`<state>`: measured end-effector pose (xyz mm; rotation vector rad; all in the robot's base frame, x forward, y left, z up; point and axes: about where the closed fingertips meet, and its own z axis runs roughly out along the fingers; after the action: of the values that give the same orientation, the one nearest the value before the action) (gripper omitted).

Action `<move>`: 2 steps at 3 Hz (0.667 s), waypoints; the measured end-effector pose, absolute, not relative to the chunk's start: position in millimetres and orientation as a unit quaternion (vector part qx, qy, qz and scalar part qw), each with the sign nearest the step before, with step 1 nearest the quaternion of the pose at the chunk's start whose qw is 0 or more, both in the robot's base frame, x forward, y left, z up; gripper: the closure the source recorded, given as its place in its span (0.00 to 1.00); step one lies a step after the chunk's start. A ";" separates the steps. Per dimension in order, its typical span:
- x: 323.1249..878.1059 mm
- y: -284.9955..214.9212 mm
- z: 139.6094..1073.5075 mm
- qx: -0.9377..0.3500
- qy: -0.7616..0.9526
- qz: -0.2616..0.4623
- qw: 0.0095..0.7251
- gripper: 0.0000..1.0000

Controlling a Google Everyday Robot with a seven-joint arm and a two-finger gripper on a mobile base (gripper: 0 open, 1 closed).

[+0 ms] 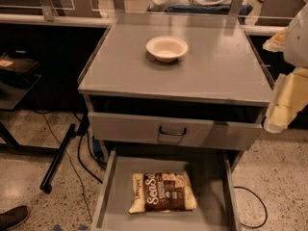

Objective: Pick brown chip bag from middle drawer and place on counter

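Observation:
The brown chip bag (162,192) lies flat on the floor of the middle drawer (115,201), which is pulled out wide at the bottom of the camera view. Its "Sea Salt" lettering faces up. The counter (211,71) is the grey top of the cabinet above it. My gripper (280,105) shows as cream parts at the right edge, beside the counter's right front corner. It is well above and to the right of the bag and touches nothing.
A cream bowl (166,48) stands on the counter near its back middle. A grey drawer front (130,126) with a dark handle sits slightly open above the middle drawer. Cables and a black bar (57,158) lie on the floor at left, with a shoe (12,217).

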<state>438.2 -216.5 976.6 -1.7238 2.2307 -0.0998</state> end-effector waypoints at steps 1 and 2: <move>438.2 -216.5 976.6 -0.603 0.781 -0.035 0.160 0.00; 436.7 -209.5 970.6 -0.602 0.780 -0.029 0.168 0.00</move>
<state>436.7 -209.5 970.6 -1.7135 2.2185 -0.0828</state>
